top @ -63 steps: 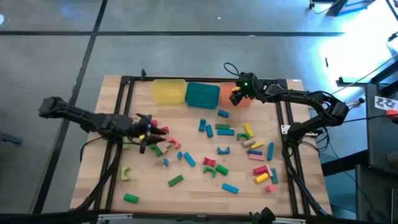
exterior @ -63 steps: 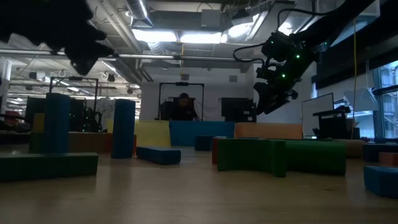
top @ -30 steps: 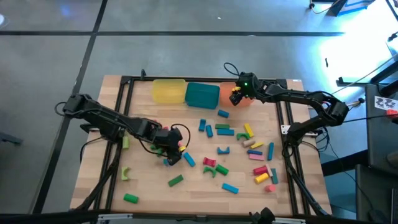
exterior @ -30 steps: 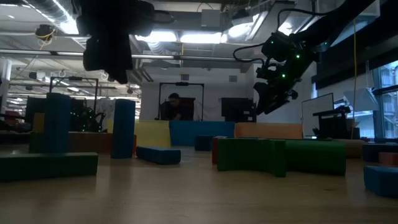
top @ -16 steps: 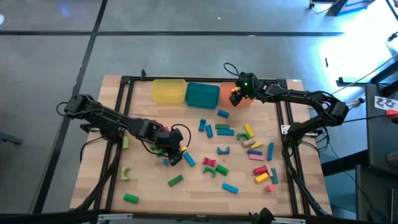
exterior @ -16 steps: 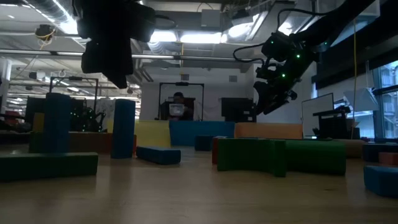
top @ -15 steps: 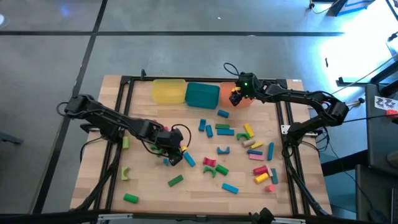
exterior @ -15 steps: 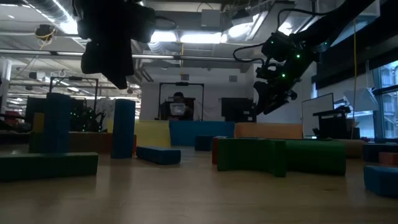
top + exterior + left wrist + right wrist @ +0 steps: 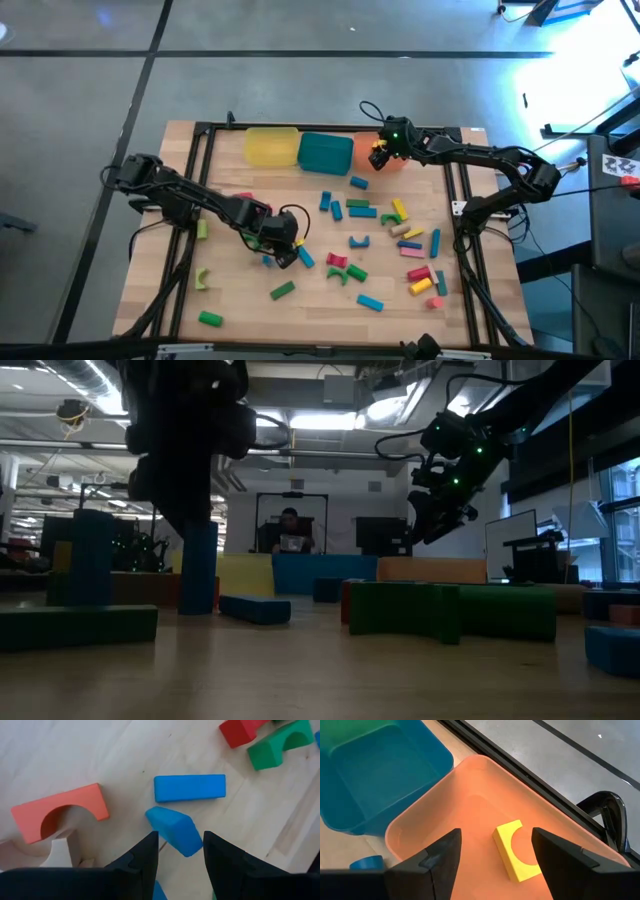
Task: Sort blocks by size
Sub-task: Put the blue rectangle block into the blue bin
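green blocks on the table; a person sits behind.

Blocks, trays on wooden table

Grey concrete floor around wooden worktop. Bright ceiling lights, exposed ducts. Windows at one side. Person seated at distant desk, monitors beside.

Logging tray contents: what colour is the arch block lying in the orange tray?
Yellow. The arch block lies in the orange tray, clearest in the right wrist view.
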`<state>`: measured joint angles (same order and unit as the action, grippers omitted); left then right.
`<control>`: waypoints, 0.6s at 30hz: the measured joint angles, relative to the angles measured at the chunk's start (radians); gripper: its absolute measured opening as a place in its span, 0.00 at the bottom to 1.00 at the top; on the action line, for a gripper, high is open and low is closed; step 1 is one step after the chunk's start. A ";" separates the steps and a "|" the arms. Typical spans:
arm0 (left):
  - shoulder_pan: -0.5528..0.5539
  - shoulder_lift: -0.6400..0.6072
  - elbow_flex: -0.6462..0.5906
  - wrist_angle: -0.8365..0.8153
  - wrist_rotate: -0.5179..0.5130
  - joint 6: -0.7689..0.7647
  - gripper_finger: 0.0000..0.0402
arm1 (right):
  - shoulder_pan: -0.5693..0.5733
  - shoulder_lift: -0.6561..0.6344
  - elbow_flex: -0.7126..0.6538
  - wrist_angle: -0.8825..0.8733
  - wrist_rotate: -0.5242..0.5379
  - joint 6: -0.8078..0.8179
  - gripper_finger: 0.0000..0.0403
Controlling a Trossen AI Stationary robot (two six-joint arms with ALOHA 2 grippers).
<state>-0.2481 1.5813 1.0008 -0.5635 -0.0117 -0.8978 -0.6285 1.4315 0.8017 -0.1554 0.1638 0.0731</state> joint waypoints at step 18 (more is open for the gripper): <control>0.009 0.035 0.000 0.016 0.001 -0.023 0.33 | 0.000 0.000 0.000 0.000 0.000 0.000 0.60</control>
<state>-0.2395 1.6165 1.0004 -0.5477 -0.0108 -0.9207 -0.6285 1.4315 0.8017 -0.1558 0.1635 0.0731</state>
